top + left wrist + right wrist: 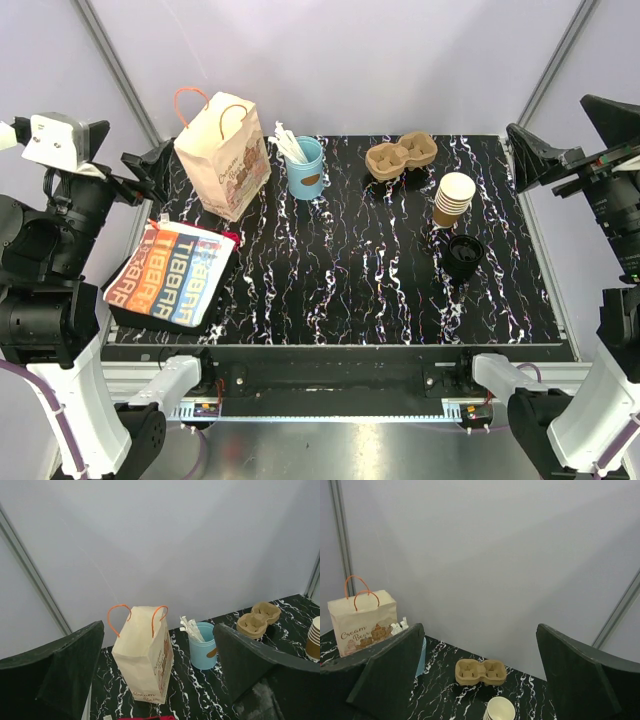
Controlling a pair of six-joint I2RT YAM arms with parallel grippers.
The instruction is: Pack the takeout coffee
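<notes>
Top view: left gripper and right gripper are hanging wide open and empty at the sides of the table. Black lid is sitting on the right side, just in front of the stack of tan cups.

Left wrist: fingers are spreading wide, facing paper bag and blue cup.

Right wrist: fingers are spreading wide, facing cup carrier.
</notes>
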